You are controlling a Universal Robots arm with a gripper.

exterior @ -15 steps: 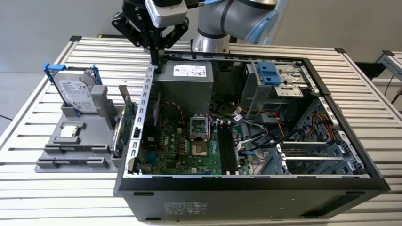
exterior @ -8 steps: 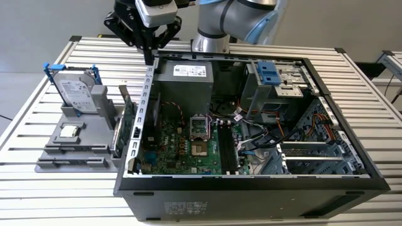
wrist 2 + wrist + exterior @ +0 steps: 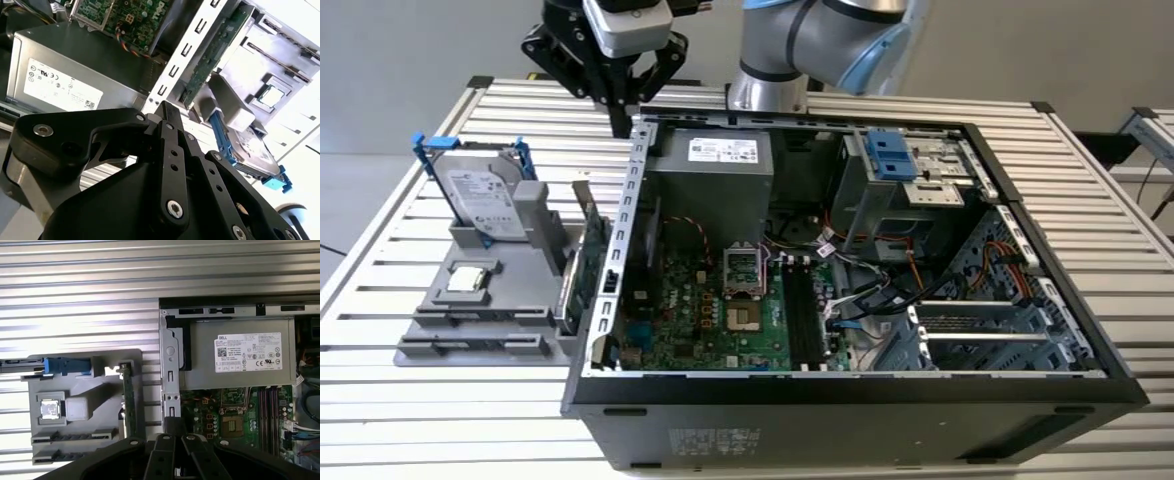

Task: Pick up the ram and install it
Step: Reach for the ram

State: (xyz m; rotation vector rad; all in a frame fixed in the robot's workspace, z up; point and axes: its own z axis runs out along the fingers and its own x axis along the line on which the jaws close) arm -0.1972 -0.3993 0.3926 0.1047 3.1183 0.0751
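Black claw (image 3: 622, 118), clenched on nothing, is held near a corner of the computer case (image 3: 854, 400). A green expansion card is stood on edge in a grey holder (image 3: 480, 315) just beside the case, its long axis parallel to that wall. Pick-up of the ram seems unstarted; the claw must be opened first.

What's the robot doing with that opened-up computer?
The robot arm's tool hangs shut and empty above the side wall of the open computer case, the side next to the gray holder. A green expansion card stands on edge in that holder near a hard drive; the ram is not yet picked up. The motherboard's black slots look empty.
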